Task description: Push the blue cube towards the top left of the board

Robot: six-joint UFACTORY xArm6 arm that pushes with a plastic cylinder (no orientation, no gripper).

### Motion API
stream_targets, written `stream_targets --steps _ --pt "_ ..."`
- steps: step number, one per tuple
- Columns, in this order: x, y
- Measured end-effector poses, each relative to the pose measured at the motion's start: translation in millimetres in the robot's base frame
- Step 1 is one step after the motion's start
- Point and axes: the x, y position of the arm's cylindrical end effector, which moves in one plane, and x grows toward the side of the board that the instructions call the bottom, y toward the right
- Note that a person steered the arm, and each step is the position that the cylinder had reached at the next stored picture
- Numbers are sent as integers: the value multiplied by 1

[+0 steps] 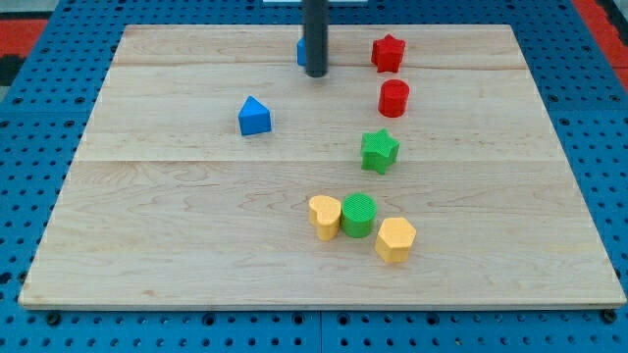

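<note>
The blue cube (301, 52) sits near the board's (196, 196) top edge, mostly hidden behind my tip (315, 74), which is at its near right side. My tip grips nothing. A second blue block (254, 116), peaked on top, lies lower left of it; the red star (389, 53) lies to its right.

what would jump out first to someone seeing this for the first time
The dark rod coming down from the view's top, my tip resting against a blue block it mostly hides. Then the loose column of coloured blocks right of centre: red star, red cylinder, green star, and a tight cluster of yellow heart, green cylinder and yellow hexagon.
</note>
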Motion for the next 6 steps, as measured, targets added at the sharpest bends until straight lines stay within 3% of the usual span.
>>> stream_targets --steps 2,4,6 --pt "-43 -5" --pt "-43 -60" --pt "102 -21"
